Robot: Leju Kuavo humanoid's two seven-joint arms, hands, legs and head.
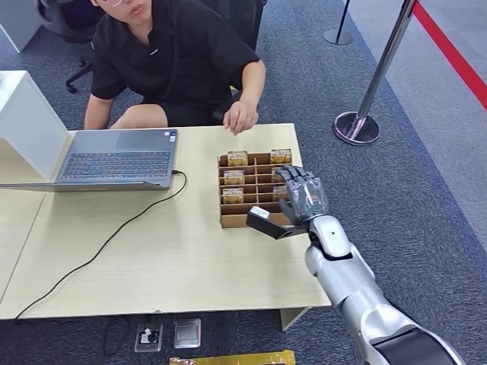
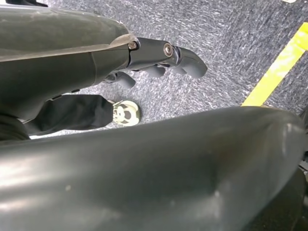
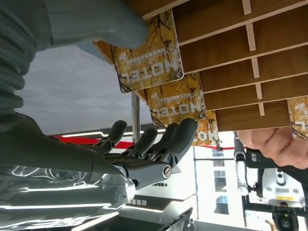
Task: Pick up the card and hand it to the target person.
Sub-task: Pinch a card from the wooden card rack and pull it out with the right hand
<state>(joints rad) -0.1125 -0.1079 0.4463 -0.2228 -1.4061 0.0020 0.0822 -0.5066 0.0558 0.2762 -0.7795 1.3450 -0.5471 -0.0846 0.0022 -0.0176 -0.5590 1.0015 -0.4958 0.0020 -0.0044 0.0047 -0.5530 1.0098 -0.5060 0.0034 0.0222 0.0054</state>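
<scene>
A brown slotted card rack [image 1: 253, 190] stands on the light wooden table [image 1: 160, 251], with yellow hotel cards [image 1: 233, 177] upright in its slots. My right hand [image 1: 301, 196] hovers over the rack's right column, thumb stretched towards the rack's near edge. In the right wrist view the thumb lies beside the nearest card [image 3: 148, 53], the fingers [image 3: 160, 144] are spread beyond the other cards, and nothing is gripped. My left hand [image 2: 163, 57] hangs over the carpet and holds nothing. The person in black sits behind the table, one hand [image 1: 240, 118] on its far edge.
An open laptop [image 1: 118, 158] sits at the table's left, with a black cable [image 1: 115, 236] trailing towards the front edge. A white box [image 1: 26, 122] stands further left. A metal stanchion [image 1: 357, 125] rises on the carpet to the right. Someone's shoe [image 2: 125, 112] is near my left hand.
</scene>
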